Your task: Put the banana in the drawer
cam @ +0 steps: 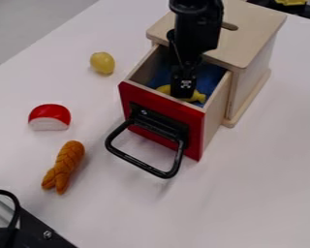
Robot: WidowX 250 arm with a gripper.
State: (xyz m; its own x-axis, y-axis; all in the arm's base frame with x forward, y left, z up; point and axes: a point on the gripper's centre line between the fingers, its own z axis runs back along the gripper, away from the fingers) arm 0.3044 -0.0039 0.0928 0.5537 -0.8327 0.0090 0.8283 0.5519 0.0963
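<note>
The black gripper (183,87) hangs down inside the open drawer, close behind its red front (162,110). A yellow banana (199,97) lies low in the drawer above the blue lining, and its two ends show on either side of the gripper. The gripper covers the banana's middle, so whether it is held cannot be seen. The drawer is pulled out of a light wooden box (258,46), with its black loop handle (141,163) facing the front.
Left of the drawer on the white table (261,193) are a yellow oval piece (102,63), a red and white piece (49,117) and a brown braided bread (64,165). Black hardware with a cable (38,232) occupies the lower left corner.
</note>
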